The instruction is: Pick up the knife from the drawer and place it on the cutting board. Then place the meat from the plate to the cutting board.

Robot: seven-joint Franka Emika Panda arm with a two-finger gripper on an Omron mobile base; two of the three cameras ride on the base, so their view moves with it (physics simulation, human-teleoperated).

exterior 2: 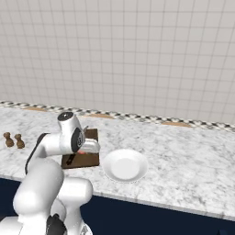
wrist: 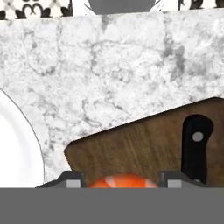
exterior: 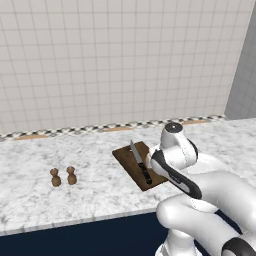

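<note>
Gripper (wrist: 120, 180) clamped on meat (wrist: 122, 181), hovering over cutting board (wrist: 131, 148); knife (wrist: 195, 146) handle on board right of fingers, plate (wrist: 17, 148) to left. Left base: knife (exterior: 141, 163) lies on board (exterior: 131, 160). Right base: plate (exterior 2: 125, 165) beside board (exterior 2: 90, 159)

White glossy rounded arm (exterior: 200, 200), dark grey joint bands, grey cap on top.

Meat (wrist: 123, 180) cut off by the hand view's lower band, knife (wrist: 196, 146) blade out of frame, cutting board (exterior 2: 90, 158) half behind arm
</note>
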